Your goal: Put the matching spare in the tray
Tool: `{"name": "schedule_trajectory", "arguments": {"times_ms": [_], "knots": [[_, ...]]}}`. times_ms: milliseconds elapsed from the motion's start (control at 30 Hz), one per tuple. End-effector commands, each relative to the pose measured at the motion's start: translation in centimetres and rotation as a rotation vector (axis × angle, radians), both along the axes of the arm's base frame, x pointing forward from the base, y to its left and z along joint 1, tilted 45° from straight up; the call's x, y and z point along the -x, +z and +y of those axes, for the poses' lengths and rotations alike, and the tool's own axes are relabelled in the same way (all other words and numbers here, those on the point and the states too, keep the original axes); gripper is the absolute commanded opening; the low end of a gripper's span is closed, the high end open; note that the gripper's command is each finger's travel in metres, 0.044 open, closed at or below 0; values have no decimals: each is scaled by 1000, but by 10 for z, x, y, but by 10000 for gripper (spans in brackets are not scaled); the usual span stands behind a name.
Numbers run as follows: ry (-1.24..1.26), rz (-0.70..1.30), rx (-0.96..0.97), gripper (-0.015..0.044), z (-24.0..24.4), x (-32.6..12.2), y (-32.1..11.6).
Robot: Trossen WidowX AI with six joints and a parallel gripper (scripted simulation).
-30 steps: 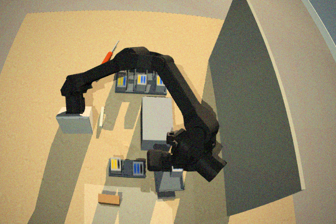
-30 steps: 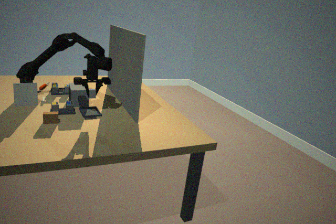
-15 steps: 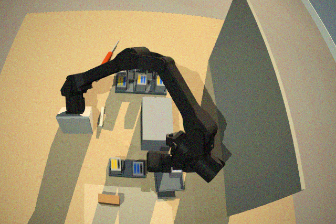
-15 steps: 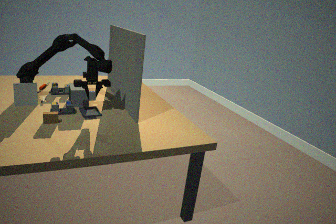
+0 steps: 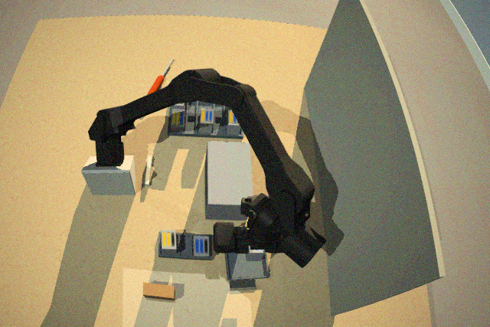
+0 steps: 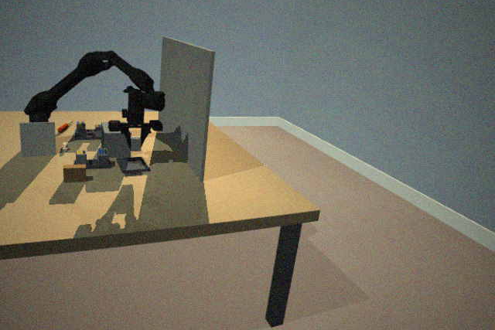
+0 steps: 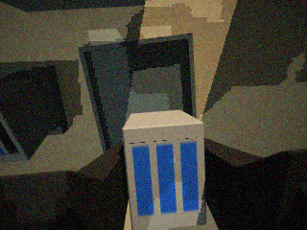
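Note:
My gripper [image 6: 136, 144] [image 7: 158, 142] is shut on a white spare with three blue stripes [image 6: 135, 141] [image 7: 165, 178]. It holds the spare above the table; a pale part of it shows at the tray's far edge in the top view. The dark shallow tray [image 5: 240, 269] [image 6: 134, 164] [image 7: 110, 81] holds nothing that I can see. A spare with yellow stripes [image 5: 168, 240] and a spare with blue stripes [image 5: 200, 246] [image 6: 102, 152] stand in the near rack [image 5: 184, 255]. Which unit is the mounted one, and its printed code, I cannot tell.
A far rack [image 5: 190, 133] holds several striped units. A large grey box [image 5: 229, 173] [image 6: 115, 144] stands between the racks. A tall grey panel [image 5: 367, 149] [image 6: 184, 98] rises right of the arm. A brown block [image 5: 158, 290] [image 6: 74, 172] and an orange-handled screwdriver [image 5: 155, 85] [image 6: 63, 127] lie on the table.

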State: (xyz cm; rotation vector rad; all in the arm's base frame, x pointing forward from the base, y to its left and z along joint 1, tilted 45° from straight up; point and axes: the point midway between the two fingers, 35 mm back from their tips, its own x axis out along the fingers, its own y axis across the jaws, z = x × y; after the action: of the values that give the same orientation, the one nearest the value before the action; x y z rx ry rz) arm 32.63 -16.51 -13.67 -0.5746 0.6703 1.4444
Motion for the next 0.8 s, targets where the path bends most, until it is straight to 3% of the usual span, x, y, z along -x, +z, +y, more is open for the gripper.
{"name": "schedule_trajectory", "arguments": {"times_ms": [0, 767], "knots": [[-6, 5, -4, 0, 3, 1, -2], [-6, 5, -5, 0, 17, 2, -14]]}}
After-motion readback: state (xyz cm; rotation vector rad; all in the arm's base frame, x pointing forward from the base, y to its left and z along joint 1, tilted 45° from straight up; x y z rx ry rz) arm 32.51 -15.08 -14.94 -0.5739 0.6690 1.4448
